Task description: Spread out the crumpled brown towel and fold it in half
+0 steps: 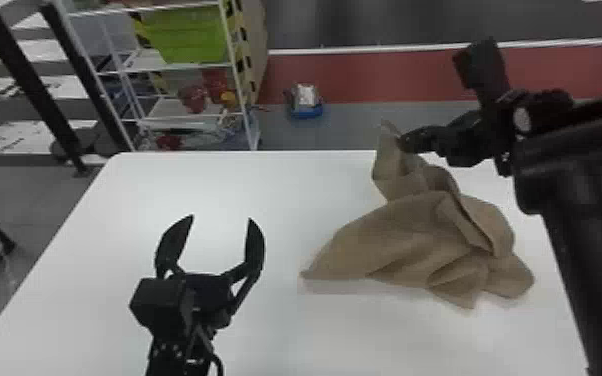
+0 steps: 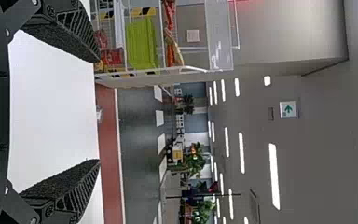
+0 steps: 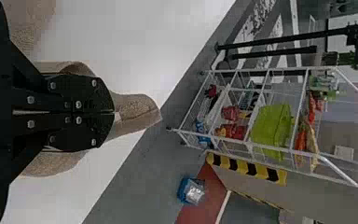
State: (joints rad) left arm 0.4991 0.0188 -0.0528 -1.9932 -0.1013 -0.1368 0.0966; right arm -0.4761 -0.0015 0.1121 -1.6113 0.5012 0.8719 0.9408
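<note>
Sign panel [image 2: 288, 109]: high in the room, it bore a green arrow on white, which pointed sideways.
White sheet [image 2: 192, 36]: seen beyond the rack [image 1: 190, 66]; any print on it was too small to read.

1. The left tool [image 1: 221, 217] is black, with pointy fingers [image 2: 81, 30], bumpy lines on their sides and rough, grainy pads [image 2: 51, 186].
2. Just behind it are a black box [image 1: 157, 302], little pale dots [image 1: 164, 346] and a thin black cable [image 1: 219, 362].
3. The right tool [image 1: 404, 143] has flat black plates [image 3: 86, 93] with round silver screws [image 3: 78, 120].
4. Behind it, the black arm [image 1: 580, 160] is fat and smooth, with a pale round spot [image 1: 522, 119].
</note>
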